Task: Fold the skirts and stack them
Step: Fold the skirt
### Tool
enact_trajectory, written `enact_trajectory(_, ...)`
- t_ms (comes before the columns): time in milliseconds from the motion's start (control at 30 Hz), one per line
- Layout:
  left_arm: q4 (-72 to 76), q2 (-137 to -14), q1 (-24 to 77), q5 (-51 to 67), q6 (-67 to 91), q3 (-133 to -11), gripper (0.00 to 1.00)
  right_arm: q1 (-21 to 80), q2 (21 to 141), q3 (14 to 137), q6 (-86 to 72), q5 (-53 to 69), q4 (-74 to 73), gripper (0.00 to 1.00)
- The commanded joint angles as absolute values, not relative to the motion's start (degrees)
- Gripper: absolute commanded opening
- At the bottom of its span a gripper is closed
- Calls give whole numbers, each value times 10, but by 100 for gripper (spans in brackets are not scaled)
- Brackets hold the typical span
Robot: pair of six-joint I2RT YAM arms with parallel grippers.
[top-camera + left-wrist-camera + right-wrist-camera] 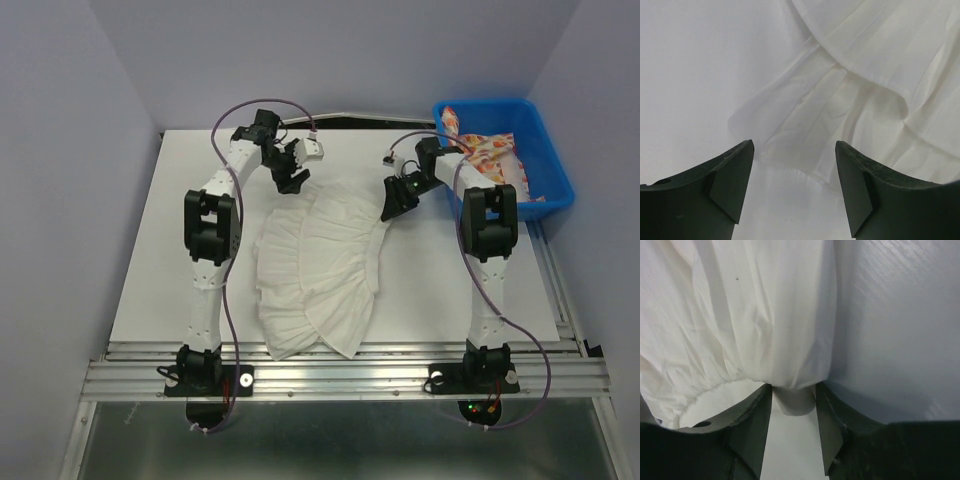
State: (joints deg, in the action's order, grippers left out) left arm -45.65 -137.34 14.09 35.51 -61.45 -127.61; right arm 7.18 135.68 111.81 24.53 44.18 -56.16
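Judging the white skirt by its look, we take it for light, limp cloth with no stiffness of its own. It lies in the middle of the worktop, its ruffled tiers fanning toward the left in two overlapping layers and its gathered waist along the right side. The left hand hangs open just above the far end of the ruffled hem, with nothing between its fingers. The right hand is closing on a tuck of the cloth at the waist's far end, which fills the gap between its fingers. We expect such cloth to sag, drag and slide over itself. The thicker gathered waist seems the safest hold, since a thin ruffle edge may lift one layer only. The printed skirt lies crumpled in the blue bin, well apart.
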Motion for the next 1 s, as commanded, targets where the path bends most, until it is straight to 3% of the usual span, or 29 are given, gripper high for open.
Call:
enact_trajectory(0, -470, -1391, 161, 354, -637, -1296, 77, 77, 1349, 1106, 261, 432, -548, 40)
enact_trajectory(67, -471, -1400, 163, 344, -641, -1286, 75, 83, 1348, 1112, 265, 437, -550, 34)
enact_trajectory(167, -490, -1410, 162, 329, -659, -1284, 66, 83, 1347, 1132, 286, 443, -569, 16)
enact_trajectory(200, -510, -1411, 162, 329, -664, -1284, 60, 83, 1346, 1136, 289, 445, -579, 6)
enact_trajectory(233, -519, -1410, 161, 332, -668, -1285, 48, 83, 1343, 1142, 290, 445, -582, 1)
enact_trajectory(367, -526, -1402, 157, 324, -664, -1292, 21, 83, 1325, 1155, 287, 422, -573, 1)
enact_trajectory(400, -508, -1402, 156, 316, -644, -1305, 7, 83, 1313, 1156, 281, 403, -552, 1)
enact_trajectory(433, -494, -1403, 150, 314, -636, -1316, 0, 83, 1306, 1159, 271, 392, -526, 1)
enact_trajectory(700, -339, -1338, 137, 267, -538, -1328, 0, 83, 1253, 1201, 241, 320, -426, 1)
enact_trajectory(967, -323, -1146, 137, 264, -563, -1131, 0, 110, 1122, 1097, 330, 348, -405, 1)
